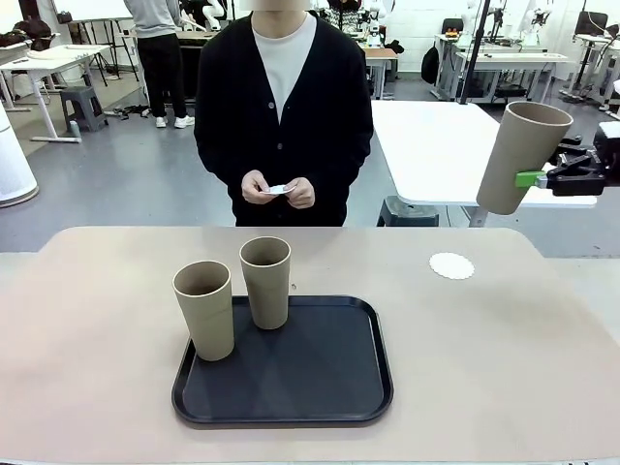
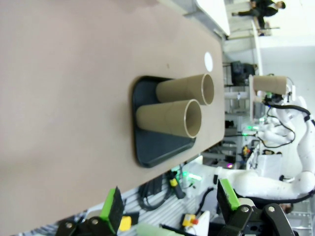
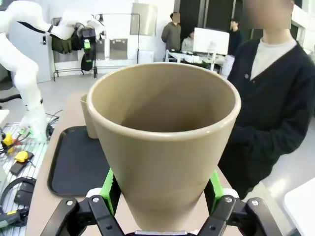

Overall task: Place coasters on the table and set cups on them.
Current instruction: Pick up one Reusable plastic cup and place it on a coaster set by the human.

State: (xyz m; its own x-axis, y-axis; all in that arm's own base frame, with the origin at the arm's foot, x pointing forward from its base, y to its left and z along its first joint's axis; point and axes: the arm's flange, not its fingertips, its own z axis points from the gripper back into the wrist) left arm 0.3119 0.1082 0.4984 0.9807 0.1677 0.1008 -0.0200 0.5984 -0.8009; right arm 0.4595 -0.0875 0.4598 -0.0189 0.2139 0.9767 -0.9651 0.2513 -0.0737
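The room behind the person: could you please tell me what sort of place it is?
Probably a lab or workshop: white worktables on a grey floor, a monitor farther back, and loose cables lying about.

**Open table under my right claw, tall cups off to its left**

My right claw (image 1: 530,179) hangs high, its jaws filled by a cup (image 1: 523,155). Below it and slightly to its left, a flat coaster (image 1: 451,265) lies on the bare table (image 1: 504,329), so the way down is open. Farther left, two standing cups (image 1: 265,283) rise at the far left of the tray (image 1: 291,415). The person's hands (image 1: 279,190) hover beyond the far edge. Ahead of my left claw (image 2: 170,204), spread wide, bare tabletop leads to those cups
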